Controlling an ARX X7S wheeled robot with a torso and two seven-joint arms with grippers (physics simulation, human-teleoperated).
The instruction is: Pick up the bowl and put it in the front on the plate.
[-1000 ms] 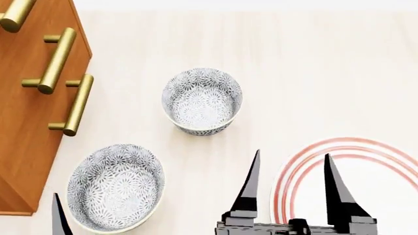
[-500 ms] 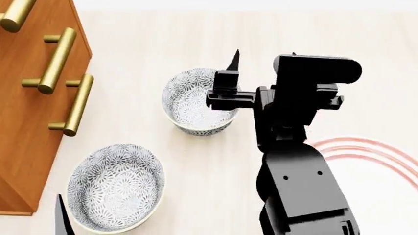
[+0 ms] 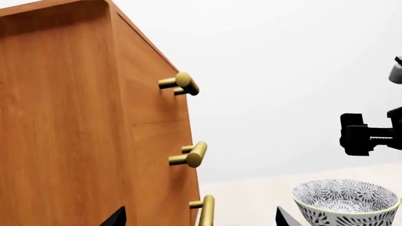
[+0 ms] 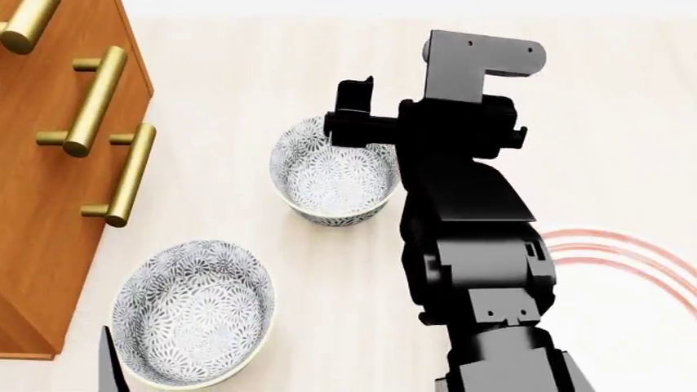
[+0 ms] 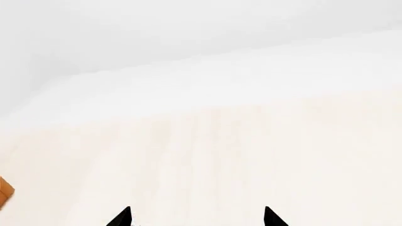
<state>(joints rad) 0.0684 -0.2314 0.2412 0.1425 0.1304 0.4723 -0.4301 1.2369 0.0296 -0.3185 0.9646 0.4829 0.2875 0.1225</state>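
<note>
Two grey floral bowls show in the head view: a far bowl (image 4: 326,173) in the middle and a near bowl (image 4: 194,312) at the front left. The far bowl (image 3: 345,201) also appears in the left wrist view. The red-ringed plate (image 4: 632,255) lies at the right, partly hidden behind my right arm. My right gripper (image 4: 419,102) hovers over the far bowl's right rim, open and empty; one finger (image 4: 354,94) shows. In the right wrist view the right gripper (image 5: 196,219) sees only bare table. My left gripper (image 3: 201,221) is open, low beside the near bowl.
A wooden cabinet (image 4: 49,163) with brass bar handles (image 4: 96,98) stands along the left side, close to the near bowl. The pale table (image 4: 250,65) stretches beyond the bowls. My right forearm (image 4: 479,269) crosses the space between the far bowl and the plate.
My right arm swung from the front edge by the plate forward to the far bowl's right rim, now covering the left part of the plate. The bowls and left gripper stayed put.
</note>
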